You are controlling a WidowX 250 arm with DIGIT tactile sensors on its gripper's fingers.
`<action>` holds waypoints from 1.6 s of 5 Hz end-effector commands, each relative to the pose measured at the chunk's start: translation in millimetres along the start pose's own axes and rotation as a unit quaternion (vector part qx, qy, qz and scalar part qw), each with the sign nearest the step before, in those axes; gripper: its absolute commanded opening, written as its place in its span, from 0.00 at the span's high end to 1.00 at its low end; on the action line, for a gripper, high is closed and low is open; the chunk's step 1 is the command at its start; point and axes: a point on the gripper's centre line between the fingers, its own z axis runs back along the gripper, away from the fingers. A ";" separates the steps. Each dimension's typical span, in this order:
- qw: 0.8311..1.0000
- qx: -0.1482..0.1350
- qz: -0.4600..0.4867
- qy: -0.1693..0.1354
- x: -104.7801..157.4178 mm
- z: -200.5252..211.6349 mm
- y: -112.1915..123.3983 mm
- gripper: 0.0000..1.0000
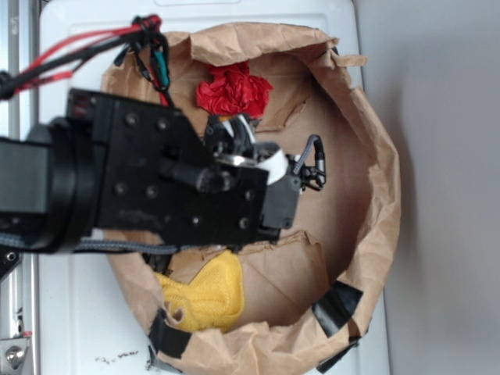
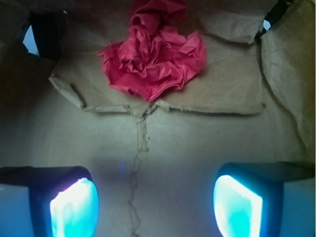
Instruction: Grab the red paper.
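Gripper (image 2: 155, 205) first: its two fingers stand spread wide at the bottom corners of the wrist view, with nothing between the pads (image 2: 74, 207) but bare brown paper. It has hold of nothing. From the exterior view the arm reaches in over the brown paper bag (image 1: 375, 141), whose rolled-down rim rings the whole work area, and the gripper hangs above the bag's floor near its middle.

Directly beneath the fingers lies plain bag bottom, marked by a wrinkled seam running away from the tool. Just past that comes the torn edge of a folded paper flap (image 2: 227, 89).

Farther ahead, resting on that flap, sits the red paper (image 2: 155, 57), a crumpled wad roughly centred between the two fingers but well forward of them (not yet inside their span). Behind the tool, on the opposite side of the bag, lies a yellow textured cloth (image 1: 207, 297), which plays no part.

My reading of progress: the approach is lined up, yet the grab itself is not begun. What remains is to advance over the wad, lower around it, close and lift.
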 end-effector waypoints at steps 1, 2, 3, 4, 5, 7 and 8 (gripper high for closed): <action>1.000 -0.018 0.007 -0.005 15.4 -6.2 1.1 0.00; 1.000 -0.010 0.003 0.000 27.1 -5.1 4.0 0.00; 1.000 -0.001 0.006 0.005 33.4 6.1 -0.7 0.00; 1.000 0.009 0.008 0.008 38.0 12.8 -8.2 0.00; 1.000 0.010 0.016 -0.002 39.3 9.7 -17.9 0.00; 0.999 0.023 0.018 -0.023 50.7 -8.8 -17.5 0.00; 0.999 0.030 0.017 -0.031 56.2 -14.9 -10.9 0.00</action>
